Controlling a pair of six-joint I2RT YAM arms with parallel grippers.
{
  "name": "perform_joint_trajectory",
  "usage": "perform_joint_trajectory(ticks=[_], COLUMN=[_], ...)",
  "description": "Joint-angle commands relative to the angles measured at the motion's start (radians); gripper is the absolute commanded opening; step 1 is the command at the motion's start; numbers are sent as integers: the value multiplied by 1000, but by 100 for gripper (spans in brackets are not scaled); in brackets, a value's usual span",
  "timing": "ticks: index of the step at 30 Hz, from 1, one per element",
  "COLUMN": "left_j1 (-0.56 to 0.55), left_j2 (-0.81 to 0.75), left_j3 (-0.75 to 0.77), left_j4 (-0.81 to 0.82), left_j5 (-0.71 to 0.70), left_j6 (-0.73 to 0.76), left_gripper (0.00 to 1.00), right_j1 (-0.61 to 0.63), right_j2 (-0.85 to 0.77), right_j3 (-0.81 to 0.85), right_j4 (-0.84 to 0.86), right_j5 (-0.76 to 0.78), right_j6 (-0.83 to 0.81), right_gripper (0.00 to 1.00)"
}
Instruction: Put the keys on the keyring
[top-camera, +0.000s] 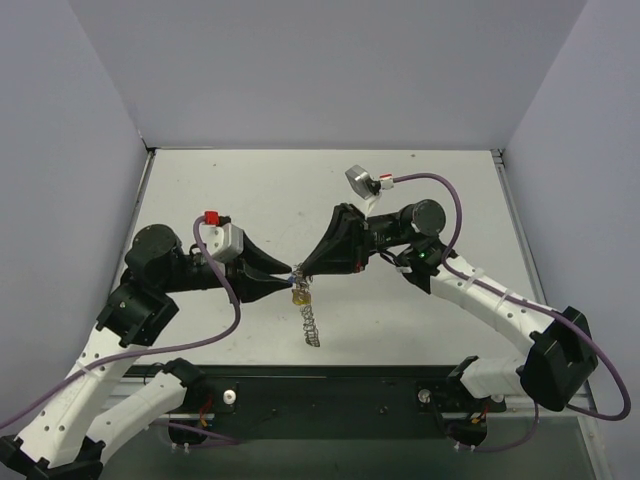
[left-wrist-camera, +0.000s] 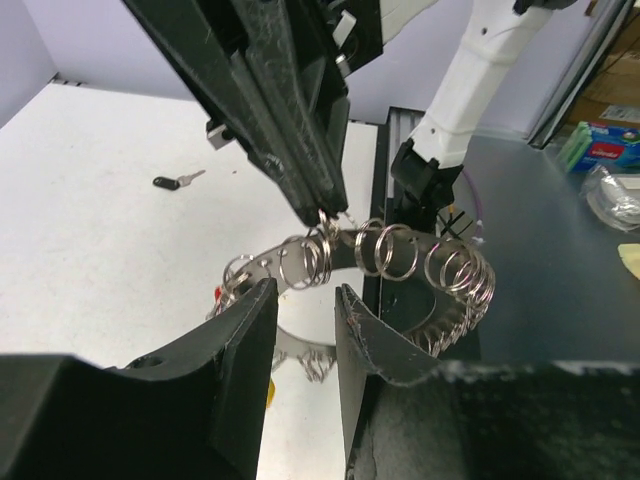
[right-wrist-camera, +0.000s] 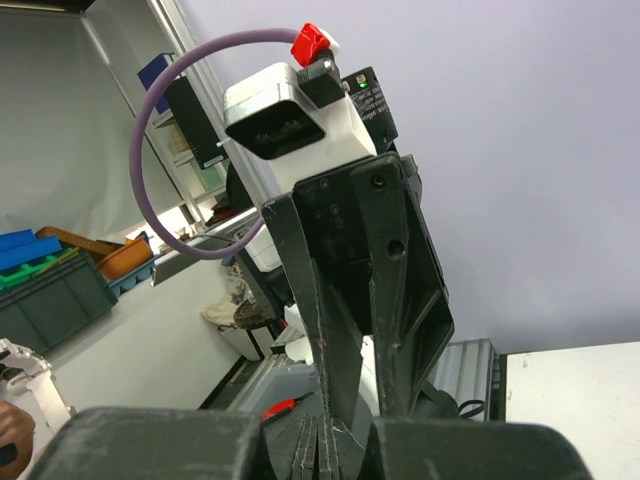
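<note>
Both grippers meet in mid-air over the middle of the table. My left gripper (top-camera: 288, 271) is partly open at the keyring's flat silvery band (left-wrist-camera: 300, 347), which crosses the narrow gap between its fingers (left-wrist-camera: 250, 330). The keyring (left-wrist-camera: 455, 275) is lined with many small wire split rings. It hangs below the fingertips as a dangling string (top-camera: 311, 322). My right gripper (top-camera: 303, 268) comes in from the other side, shut on one small split ring (left-wrist-camera: 325, 232) at the keyring's top. A yellow key (top-camera: 300, 296) and a red one (right-wrist-camera: 283, 406) hang from the keyring.
A small dark-headed key (left-wrist-camera: 172, 182) lies alone on the white table (top-camera: 200, 190), beneath the right arm. Grey walls close the table on three sides. A black strip with the arm bases (top-camera: 330, 395) runs along the near edge.
</note>
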Motion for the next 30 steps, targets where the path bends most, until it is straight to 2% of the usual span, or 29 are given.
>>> perform_joint_trajectory(ticks=[1, 9, 15, 30], left_j1=[-3, -3, -5, -12], left_j2=[34, 74, 104, 132], left_j3=[64, 102, 107, 86], left_j4=[118, 164, 167, 132], left_j5=[89, 109, 139, 87], left_j6=[-72, -105, -121, -86], left_gripper=[39, 35, 31, 23], right_j1=[-9, -13, -19, -19], right_j2=[-17, -24, -47, -69], right_j3=[28, 16, 10, 11], right_j4=[148, 136, 44, 7], right_j5=[-20, -5, 20, 32], right_j6=[7, -4, -68, -104], right_gripper=[0, 0, 0, 0])
